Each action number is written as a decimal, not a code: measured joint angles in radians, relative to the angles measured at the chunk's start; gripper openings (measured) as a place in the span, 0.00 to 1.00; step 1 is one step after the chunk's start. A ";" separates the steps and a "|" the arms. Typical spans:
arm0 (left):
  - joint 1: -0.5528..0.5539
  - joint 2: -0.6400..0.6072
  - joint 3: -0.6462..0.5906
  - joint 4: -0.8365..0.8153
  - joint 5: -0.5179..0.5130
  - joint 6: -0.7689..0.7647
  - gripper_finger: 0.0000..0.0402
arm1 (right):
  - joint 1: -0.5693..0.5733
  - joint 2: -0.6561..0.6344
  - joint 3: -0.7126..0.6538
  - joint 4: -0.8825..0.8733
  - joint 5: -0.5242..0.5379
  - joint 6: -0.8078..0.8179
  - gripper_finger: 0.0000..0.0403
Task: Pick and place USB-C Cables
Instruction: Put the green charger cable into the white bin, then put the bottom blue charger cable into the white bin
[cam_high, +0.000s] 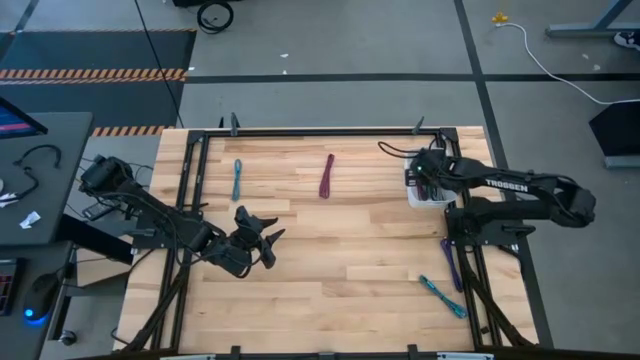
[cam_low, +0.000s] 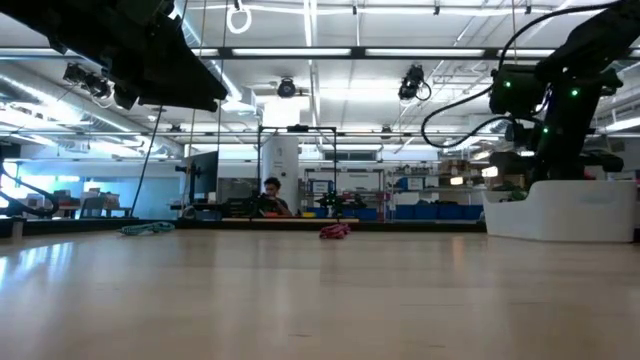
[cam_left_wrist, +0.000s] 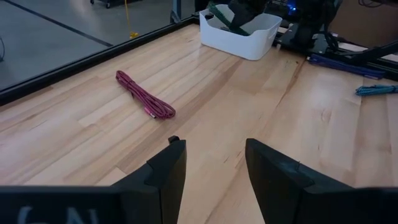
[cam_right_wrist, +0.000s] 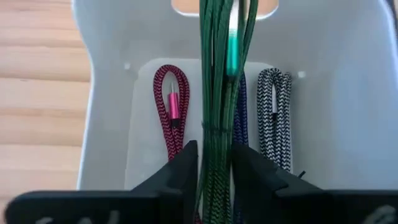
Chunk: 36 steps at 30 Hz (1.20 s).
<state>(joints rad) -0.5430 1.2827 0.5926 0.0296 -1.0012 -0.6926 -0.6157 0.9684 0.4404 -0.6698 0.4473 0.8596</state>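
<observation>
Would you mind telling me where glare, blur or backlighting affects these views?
Low view: ceiling lights backlight the arms into silhouettes, and the tabletop reflects a pale sheen. Right wrist view: the green cable is soft-focused up close, with a bright highlight on it, inside the white bin. Left wrist view: evenly lit, the maroon cable sharp.

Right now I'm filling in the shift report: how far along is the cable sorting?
Done: a red-and-black cable, a dark blue one and a black-and-white one lie in the white bin.
In hand: the right gripper is over the bin with a green cable between its fingers.
Left: on the table are a teal cable, a maroon one, a purple one and another teal one. The left gripper waits open.
</observation>
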 joint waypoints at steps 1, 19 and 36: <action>0.000 0.000 0.000 0.001 0.000 0.000 0.43 | 0.005 -0.013 0.007 -0.008 0.001 -0.010 0.28; 0.000 0.000 0.000 0.004 0.000 -0.003 0.43 | 0.782 -0.179 0.116 0.005 0.201 0.084 0.26; 0.000 0.000 0.000 0.004 0.011 -0.004 0.43 | 1.461 0.315 0.274 0.174 0.005 0.259 0.08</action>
<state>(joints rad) -0.5430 1.2827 0.5928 0.0338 -0.9897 -0.6968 0.8449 1.2833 0.7141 -0.4959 0.4520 1.1188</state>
